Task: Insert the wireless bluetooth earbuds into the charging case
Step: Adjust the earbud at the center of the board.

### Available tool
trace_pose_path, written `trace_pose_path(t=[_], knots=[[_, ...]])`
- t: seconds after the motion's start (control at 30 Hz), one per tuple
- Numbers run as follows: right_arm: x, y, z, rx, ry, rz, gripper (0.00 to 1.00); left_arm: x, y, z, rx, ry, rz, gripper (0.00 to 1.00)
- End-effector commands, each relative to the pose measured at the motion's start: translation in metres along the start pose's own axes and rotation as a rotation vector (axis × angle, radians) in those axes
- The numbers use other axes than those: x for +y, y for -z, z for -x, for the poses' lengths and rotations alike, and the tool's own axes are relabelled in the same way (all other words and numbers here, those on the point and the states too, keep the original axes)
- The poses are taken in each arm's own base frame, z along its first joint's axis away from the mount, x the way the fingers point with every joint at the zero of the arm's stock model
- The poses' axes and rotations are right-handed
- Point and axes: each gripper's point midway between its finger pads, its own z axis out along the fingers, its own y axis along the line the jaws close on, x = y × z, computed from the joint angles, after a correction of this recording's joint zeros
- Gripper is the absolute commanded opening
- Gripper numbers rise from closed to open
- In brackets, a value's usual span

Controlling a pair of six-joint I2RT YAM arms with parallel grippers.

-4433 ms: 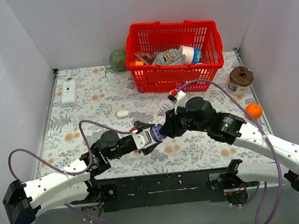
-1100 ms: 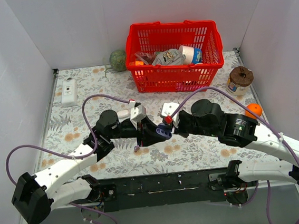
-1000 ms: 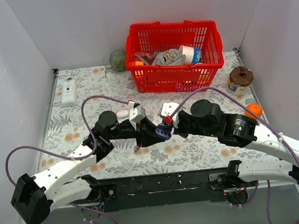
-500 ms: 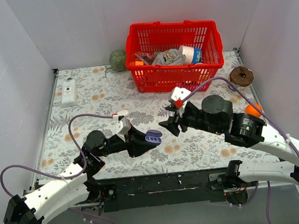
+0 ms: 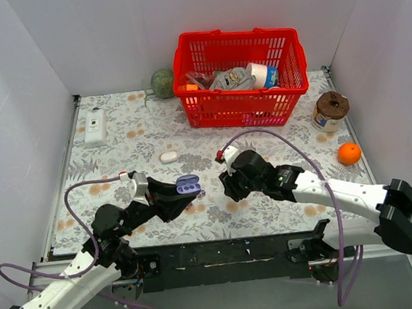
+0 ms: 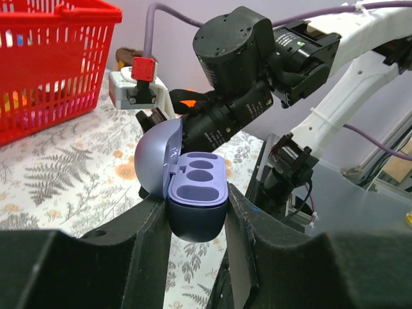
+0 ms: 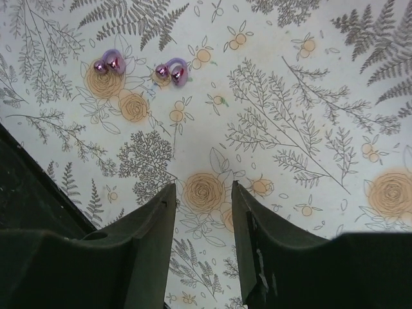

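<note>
Lavender oval charging case (image 6: 196, 193), lid open, clamped in left gripper (image 6: 196, 211).
Right gripper (image 7: 203, 193) half-open, empty, near two glossy purplish earbuds (image 7: 109, 63); it has drawn off the case.

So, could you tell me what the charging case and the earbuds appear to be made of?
Charging case: likely moulded plastic, lavender, smooth satin shell with soft highlights. Earbuds: probably glossy plastic, purplish, with sharp bright reflections; too small to be sure.

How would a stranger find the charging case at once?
From the red basket at the back, come forward and slightly left. The charging case is clamped in the left hand, lid open. It is lavender; the oval pebble nearby is white.
</note>
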Motion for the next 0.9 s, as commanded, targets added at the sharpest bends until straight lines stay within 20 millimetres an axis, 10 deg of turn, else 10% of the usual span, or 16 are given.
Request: trace_pose_path(t=[0.0,0.57,0.87], knots=[[0.017,-0.017,0.024,-0.076,-0.038,0.078,0.47,0.007,0.005,-0.003,0.042,0.006,0.061,0.00],[0.016,-0.099,0.037,0.051,-0.102,0.136,0.45,0.001,0.018,0.003,0.048,-0.017,0.062,0.00],[0.027,-0.096,0.014,0.069,-0.203,0.185,0.01,-0.002,0.020,0.007,0.037,-0.021,0.058,0.00]])
